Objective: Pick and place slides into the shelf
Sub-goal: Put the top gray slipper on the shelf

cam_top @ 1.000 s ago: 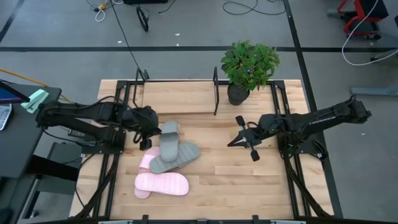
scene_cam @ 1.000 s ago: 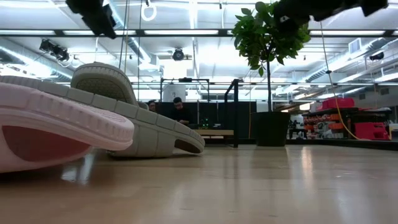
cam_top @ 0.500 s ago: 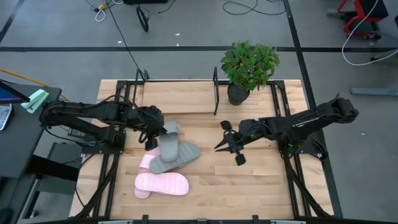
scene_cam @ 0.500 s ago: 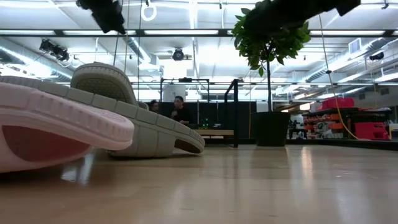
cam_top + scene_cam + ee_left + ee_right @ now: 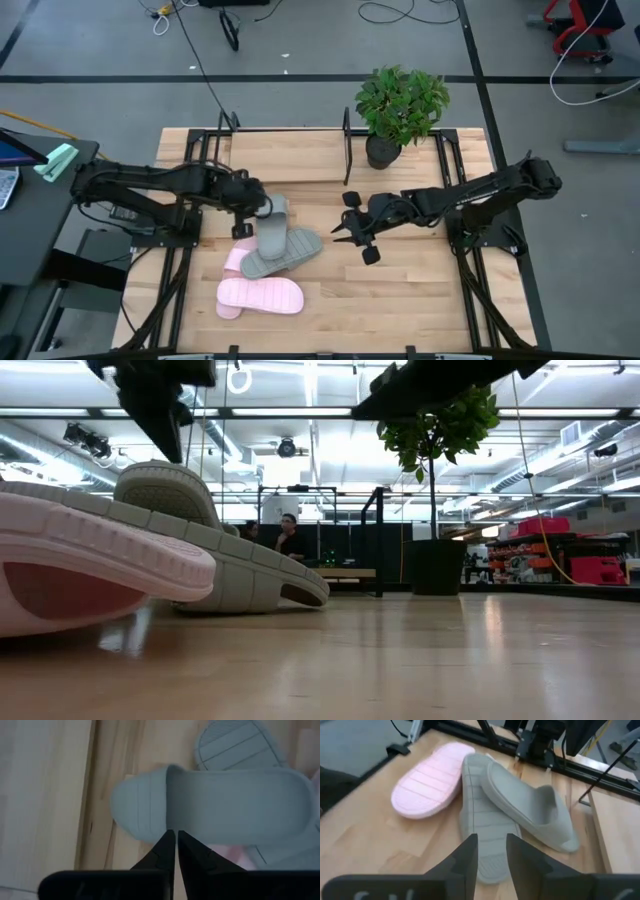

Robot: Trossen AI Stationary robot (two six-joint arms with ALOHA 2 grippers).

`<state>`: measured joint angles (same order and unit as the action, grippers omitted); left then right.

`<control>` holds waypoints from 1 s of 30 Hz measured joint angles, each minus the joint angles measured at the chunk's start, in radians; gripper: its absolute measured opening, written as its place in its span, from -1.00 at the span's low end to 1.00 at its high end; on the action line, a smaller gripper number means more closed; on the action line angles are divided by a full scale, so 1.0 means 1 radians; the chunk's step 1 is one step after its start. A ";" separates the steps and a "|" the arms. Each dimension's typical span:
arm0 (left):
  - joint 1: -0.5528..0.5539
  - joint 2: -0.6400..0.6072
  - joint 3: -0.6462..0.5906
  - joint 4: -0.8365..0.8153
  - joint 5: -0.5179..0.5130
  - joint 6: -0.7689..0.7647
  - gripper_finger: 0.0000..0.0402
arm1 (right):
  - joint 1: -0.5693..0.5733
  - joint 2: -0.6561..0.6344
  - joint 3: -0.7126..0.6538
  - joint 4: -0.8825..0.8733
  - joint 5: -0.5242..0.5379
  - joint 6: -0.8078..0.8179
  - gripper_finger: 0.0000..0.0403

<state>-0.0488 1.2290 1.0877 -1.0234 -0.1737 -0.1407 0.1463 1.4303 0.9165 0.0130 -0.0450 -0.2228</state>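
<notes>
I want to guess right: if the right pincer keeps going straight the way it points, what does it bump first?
Probably the upside-down green slide right ahead of the right pincer; how far off it lies is unclear.

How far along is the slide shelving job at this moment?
Nothing is done: the shelf holds no slides. All visible slides lie piled on the table. The left gripper, shut and empty, hovers over the upper green slide; the right gripper approaches, part open. Every placement remains.

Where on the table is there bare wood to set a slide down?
Bare wood: the shelf board beside the plant, and the near right table below the right gripper. Crowded: the slides under the left gripper.
</notes>
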 joint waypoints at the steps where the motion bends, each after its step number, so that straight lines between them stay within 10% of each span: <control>1: 0.003 0.016 -0.001 0.000 -0.002 0.007 -0.83 | 0.000 0.006 0.000 0.000 0.002 -0.002 -0.43; 17: 0.003 0.305 -0.001 -0.007 -0.210 0.044 -0.14 | 0.001 0.011 -0.001 -0.021 0.022 0.040 -0.20; 30: 0.005 0.353 -0.001 0.003 -0.217 0.000 -0.19 | 0.001 0.012 -0.001 -0.020 0.022 0.047 -0.20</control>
<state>-0.0441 1.5825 1.0863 -1.0209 -0.3912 -0.1412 0.1472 1.4418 0.9154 -0.0067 -0.0233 -0.1753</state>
